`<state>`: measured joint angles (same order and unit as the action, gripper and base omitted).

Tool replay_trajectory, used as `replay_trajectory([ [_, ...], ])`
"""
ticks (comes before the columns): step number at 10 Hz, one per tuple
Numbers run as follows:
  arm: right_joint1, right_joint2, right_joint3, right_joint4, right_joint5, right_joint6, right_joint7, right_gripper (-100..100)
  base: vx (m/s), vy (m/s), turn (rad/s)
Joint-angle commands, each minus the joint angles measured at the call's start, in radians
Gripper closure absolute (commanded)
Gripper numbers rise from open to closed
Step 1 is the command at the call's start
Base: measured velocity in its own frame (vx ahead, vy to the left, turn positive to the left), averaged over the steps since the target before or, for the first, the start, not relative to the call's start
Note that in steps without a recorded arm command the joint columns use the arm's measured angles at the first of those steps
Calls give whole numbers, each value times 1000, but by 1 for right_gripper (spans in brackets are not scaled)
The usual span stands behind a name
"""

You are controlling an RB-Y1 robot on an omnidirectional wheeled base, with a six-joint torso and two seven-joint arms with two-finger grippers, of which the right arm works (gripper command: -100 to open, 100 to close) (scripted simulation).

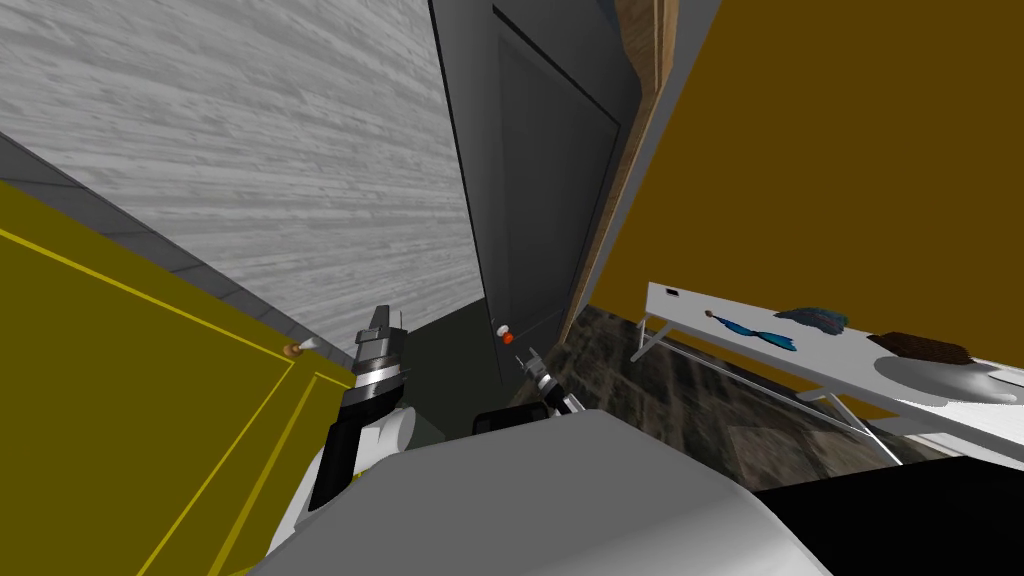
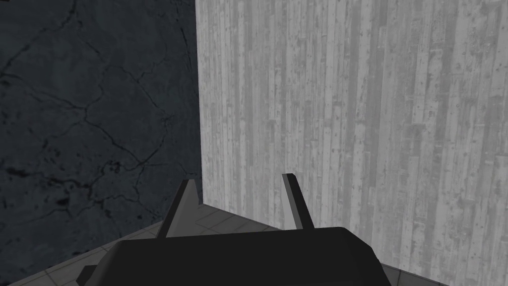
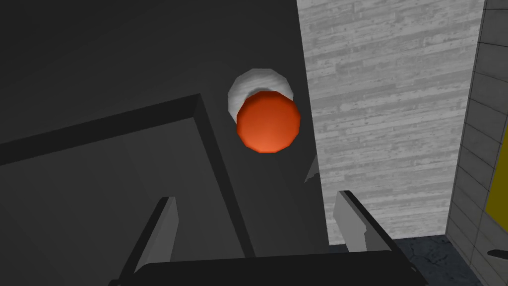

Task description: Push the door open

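Note:
A dark grey panelled door (image 1: 545, 190) stands ahead of me, hinged by a wooden frame (image 1: 628, 170) on its right. Its round orange knob (image 1: 507, 338) sits on a white rose near the free left edge. My right gripper (image 1: 531, 361) hovers just below and right of the knob, apart from it. In the right wrist view the gripper (image 3: 258, 223) is open with nothing between its fingers, the knob (image 3: 268, 121) beyond the tips and the door panel (image 3: 109, 164) close behind. My left gripper (image 1: 382, 322) is raised left of the door; in its wrist view the gripper (image 2: 238, 201) is open and empty.
A yellow door (image 1: 130, 400) with a small knob (image 1: 293, 350) is close on my left. A grey planked surface (image 1: 280, 160) shows past the dark door's free edge. At right, a white table (image 1: 850, 370) carries a blue item (image 1: 760, 334) and other small things, against a brown wall (image 1: 860, 150).

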<state>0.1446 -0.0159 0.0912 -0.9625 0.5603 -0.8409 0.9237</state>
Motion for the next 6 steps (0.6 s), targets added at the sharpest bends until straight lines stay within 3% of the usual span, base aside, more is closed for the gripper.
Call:
replay_trajectory([
  [1, 11, 10, -4, -12, 22, 3, 46, -100, -28, -8, -33],
  [6, 35, 42, -17, -35, 83, 5, 158, -100, -33, -14, -32],
])
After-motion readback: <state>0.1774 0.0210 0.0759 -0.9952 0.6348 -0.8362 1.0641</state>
